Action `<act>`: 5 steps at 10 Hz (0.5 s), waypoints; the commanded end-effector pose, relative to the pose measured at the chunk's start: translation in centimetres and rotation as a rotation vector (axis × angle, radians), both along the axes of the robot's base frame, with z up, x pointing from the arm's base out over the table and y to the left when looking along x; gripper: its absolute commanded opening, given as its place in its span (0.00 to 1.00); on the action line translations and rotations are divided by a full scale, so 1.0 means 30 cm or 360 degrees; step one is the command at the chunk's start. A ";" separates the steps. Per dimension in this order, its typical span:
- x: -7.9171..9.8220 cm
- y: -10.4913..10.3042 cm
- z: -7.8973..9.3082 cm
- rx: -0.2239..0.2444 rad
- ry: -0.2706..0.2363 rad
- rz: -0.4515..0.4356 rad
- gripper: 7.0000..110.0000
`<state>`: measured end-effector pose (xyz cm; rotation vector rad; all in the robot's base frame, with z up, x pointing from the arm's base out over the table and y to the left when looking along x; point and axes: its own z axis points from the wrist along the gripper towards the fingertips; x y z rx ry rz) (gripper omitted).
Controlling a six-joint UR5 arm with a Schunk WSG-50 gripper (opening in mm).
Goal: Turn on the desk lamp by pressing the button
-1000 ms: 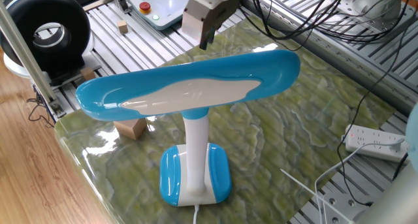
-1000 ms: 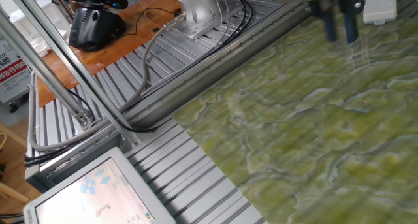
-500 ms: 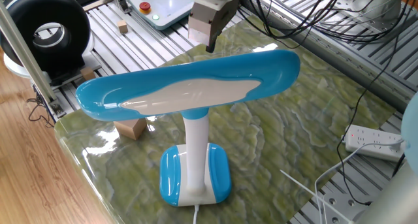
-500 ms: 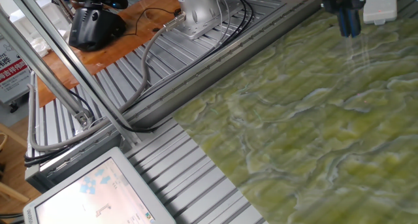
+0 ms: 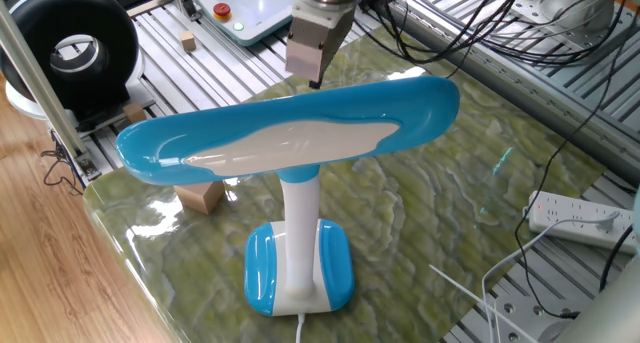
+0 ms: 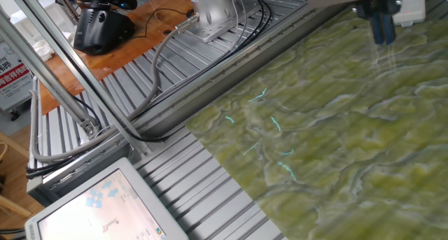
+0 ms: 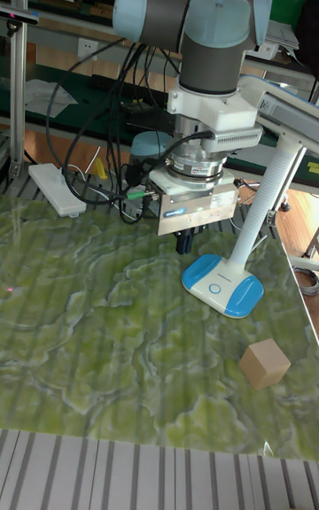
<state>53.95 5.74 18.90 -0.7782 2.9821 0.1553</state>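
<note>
Lamp [image 7: 223, 283] stands on the tabletop [image 7: 106, 359], button [image 7: 213, 279] on its base. Fingers [image 7: 184, 241] hang high above the tabletop; gap cannot tell. Risk: descent lands off the button, nudging the base or clipping the head [image 5: 290, 128]. Block [image 7: 265, 363] sits clear.

The arm reaches down, end effector [image 7: 184, 243] pointing at the tabletop, fingers seemingly pressed together

no legible txt, red sign [image 6: 12, 71] chars unreadable
</note>
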 end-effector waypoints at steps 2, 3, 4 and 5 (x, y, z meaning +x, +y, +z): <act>-0.050 0.123 -0.030 0.0103 0.0005 0.0064 0.00; -0.085 0.158 -0.034 0.0145 0.0043 0.0117 0.00; -0.135 0.210 -0.032 0.0224 0.0105 0.0184 0.00; -0.175 0.224 -0.035 0.0247 0.0162 0.0233 0.00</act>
